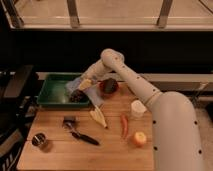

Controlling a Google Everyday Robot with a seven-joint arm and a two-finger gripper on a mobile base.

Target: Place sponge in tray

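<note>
The green tray (52, 90) sits at the table's back left. My gripper (81, 88) hangs over the tray's right end, just above its rim. It is shut on the sponge (85, 83), which is blue. The sponge is held above the tray's right part, close to a dark object (76, 96) lying in the tray. The arm reaches in from the right, with its elbow high at the back.
A dark red bowl (109, 87) stands right of the tray. On the wooden table (55, 155) are a white cup (138, 108), an orange fruit (139, 139), a red chili (124, 125), a pale yellow item (99, 117), a black-handled tool (79, 134) and a can (40, 141).
</note>
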